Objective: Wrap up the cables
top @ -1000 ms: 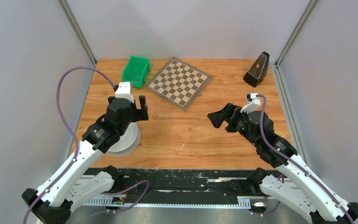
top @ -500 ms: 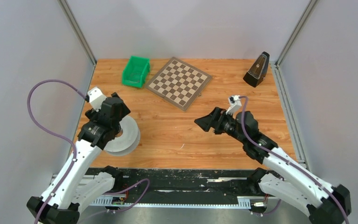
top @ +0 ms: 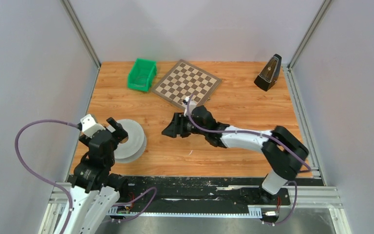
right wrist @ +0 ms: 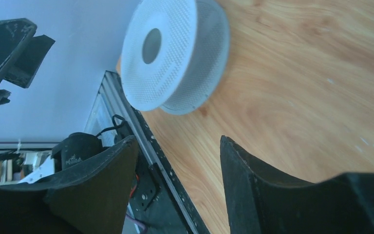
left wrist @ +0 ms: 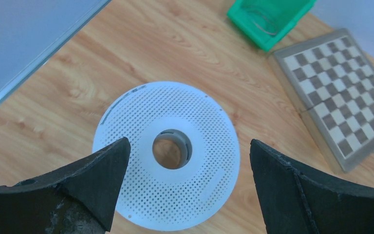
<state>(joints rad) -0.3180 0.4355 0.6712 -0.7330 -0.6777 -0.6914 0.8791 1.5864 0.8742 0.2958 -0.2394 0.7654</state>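
White perforated spool (top: 132,142) lies flat on the wooden counter (top: 233,146), one flange up, grey hub hole open at the centre; no winding is visible on it. Left end effector (top: 114,129) is above the spool's left edge, fingers wide apart and empty; in the left wrist view they frame the spool on either side without touching it. Right end effector (top: 171,127) is to the right of the spool, near but clear of it, pointing towards it, fingers apart with only bare counter between them. Green bin (top: 142,74) stands well behind the spool. Thin pale strands lie inside the bin, too small to identify. Chessboard (top: 187,86) lies behind and to the right of the spool, beside the bin. Metronome (top: 268,73) stands far to the right of the spool, at the back corner.
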